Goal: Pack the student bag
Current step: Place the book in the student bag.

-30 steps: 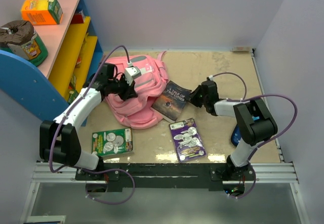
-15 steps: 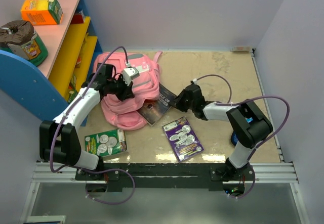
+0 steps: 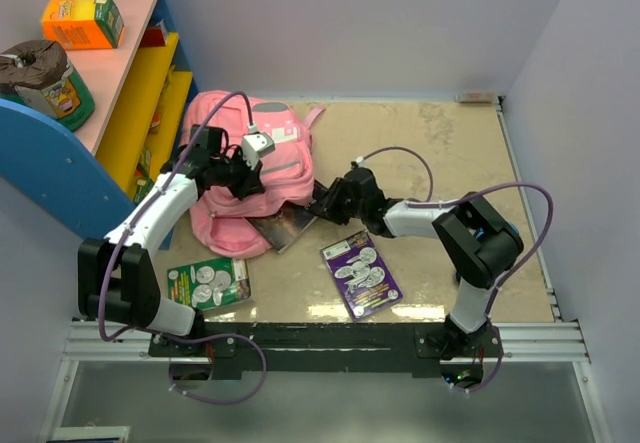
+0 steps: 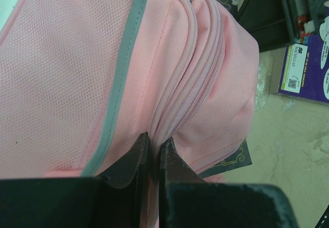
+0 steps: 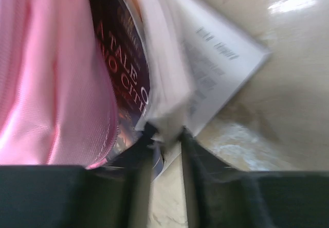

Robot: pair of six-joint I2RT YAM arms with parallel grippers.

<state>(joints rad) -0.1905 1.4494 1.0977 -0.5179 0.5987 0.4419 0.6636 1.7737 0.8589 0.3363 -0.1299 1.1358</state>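
Note:
The pink student bag lies at the left of the table, front pockets up. My left gripper is shut on a fold of its fabric by a zip seam. My right gripper is partly open around the corner of a dark book, "A Tale of Two Cities". The book's far end sits beneath pink bag fabric; its pages fan open. I cannot tell whether it is inside the bag or under it. A book corner shows below the bag.
A purple card pack lies near the front centre and a green one at the front left. A blue and yellow shelf stands at the left with a box and a tin. A blue item peeks out behind the right arm.
My right gripper has pushed the book left, from the open table to beneath the bag's edge. The bag has bunched up and shifted slightly left. My left gripper keeps its hold.

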